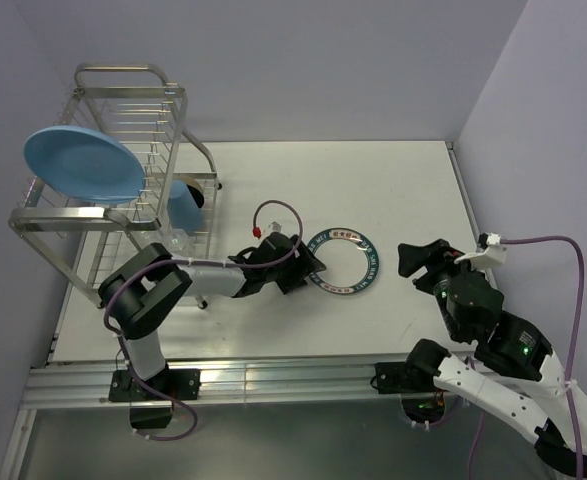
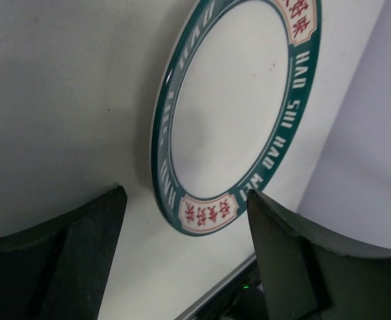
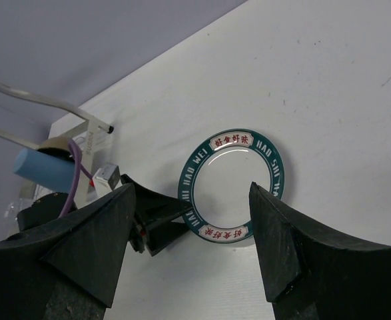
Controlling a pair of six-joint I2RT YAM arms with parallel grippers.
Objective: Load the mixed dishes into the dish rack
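Left tool (image 1: 311, 266), jaws apart, sits just beside the left edge of the round white plate with dark-green lettered rim (image 1: 345, 262) on the white surface (image 1: 273, 330). Right tool (image 1: 413, 257) is open, right of it.

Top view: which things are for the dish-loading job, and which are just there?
For the job:
dish rack
light-blue plate, in the rack's top tier
light-blue cup, in the lower tier
white plate with lettered rim, flat on the table, not yet loaded

Just there:
table
purple cable on the right arm
metal rail at the near edge
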